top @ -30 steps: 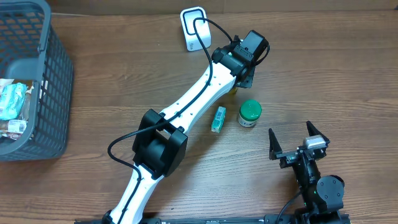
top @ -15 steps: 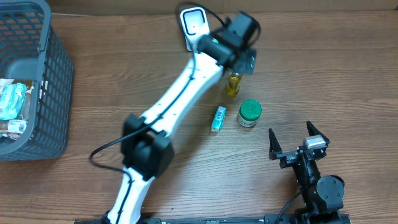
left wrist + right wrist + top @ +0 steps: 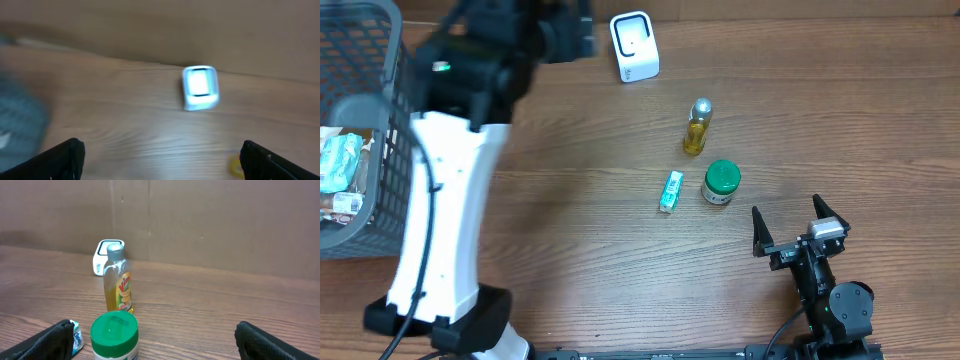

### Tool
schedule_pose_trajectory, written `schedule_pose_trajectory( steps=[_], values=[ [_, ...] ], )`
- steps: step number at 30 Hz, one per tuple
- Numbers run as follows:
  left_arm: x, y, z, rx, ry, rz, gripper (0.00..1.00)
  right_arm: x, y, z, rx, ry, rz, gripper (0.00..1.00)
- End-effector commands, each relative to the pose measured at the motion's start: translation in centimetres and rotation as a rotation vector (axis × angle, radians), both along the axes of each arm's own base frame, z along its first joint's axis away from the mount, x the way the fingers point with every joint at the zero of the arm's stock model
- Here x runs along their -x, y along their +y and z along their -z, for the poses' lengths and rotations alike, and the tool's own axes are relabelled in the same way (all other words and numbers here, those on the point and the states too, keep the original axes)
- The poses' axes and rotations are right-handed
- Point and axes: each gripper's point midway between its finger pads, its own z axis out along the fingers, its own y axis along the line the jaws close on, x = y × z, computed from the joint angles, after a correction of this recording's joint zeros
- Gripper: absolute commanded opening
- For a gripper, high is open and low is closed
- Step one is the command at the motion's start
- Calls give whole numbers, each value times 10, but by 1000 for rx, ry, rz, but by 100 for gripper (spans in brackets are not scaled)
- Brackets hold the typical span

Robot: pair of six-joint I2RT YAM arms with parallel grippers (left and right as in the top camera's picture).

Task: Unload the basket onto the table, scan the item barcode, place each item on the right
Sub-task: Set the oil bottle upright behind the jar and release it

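Observation:
The white barcode scanner (image 3: 634, 46) stands at the back of the table, and shows blurred in the left wrist view (image 3: 200, 87). A yellow bottle with a silver cap (image 3: 696, 128) stands upright on its own, with a green-lidded jar (image 3: 721, 182) and a small teal packet (image 3: 670, 191) in front of it. My left gripper (image 3: 578, 30) is open and empty, high at the back left of the scanner and blurred by motion. My right gripper (image 3: 800, 230) rests open near the front edge, facing the jar (image 3: 114, 335) and bottle (image 3: 118, 280).
A dark grey basket (image 3: 380, 150) with packaged goods fills the left side, beside the left arm's white link (image 3: 440, 220). A brown wall backs the table (image 3: 210, 225).
The left gripper opened, let go of the yellow bottle and swung far left toward the basket. The bottle stays upright. The right arm has not moved.

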Motion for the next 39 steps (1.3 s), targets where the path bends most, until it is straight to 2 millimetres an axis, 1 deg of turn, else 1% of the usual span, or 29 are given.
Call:
schedule_pose_trajectory(
  steps=[1, 2, 3, 4, 5, 6, 7, 8, 10, 12, 14, 39],
  values=[
    [9, 71, -11, -60, -6, -162, 100, 0, -1, 2, -3, -2, 8, 100],
    [11, 90, -9, -63, 2, -207, 100, 0, -1, 2, -3, -3, 8, 100],
    [12, 103, -8, -65, 10, -236, 100, 0, -1, 2, -3, -3, 8, 100],
    [18, 131, -4, -64, 33, -306, 100, 0, -1, 2, -3, -2, 8, 100],
    [21, 143, -2, -64, 42, -334, 100, 0, -1, 2, -3, -3, 8, 100],
    [30, 169, 2, -65, 65, -397, 100, 0, -1, 2, -3, -2, 8, 100],
    [36, 184, 4, -64, 83, -436, 100, 0, -1, 2, -3, -3, 8, 100],
    [43, 197, 7, -63, 99, -469, 100, 0, -1, 2, -3, -3, 8, 100],
    [51, 212, 10, -63, 118, -508, 100, 0, -1, 2, -3, -3, 8, 100],
    [54, 222, 10, -61, 119, -534, 100, 0, -1, 2, -3, -3, 8, 100],
    [55, 225, 10, -61, 119, -543, 100, 0, -1, 2, -3, -3, 8, 100],
    [55, 225, 10, -61, 119, -541, 100, 0, -1, 2, -3, -2, 8, 100]
  ],
)
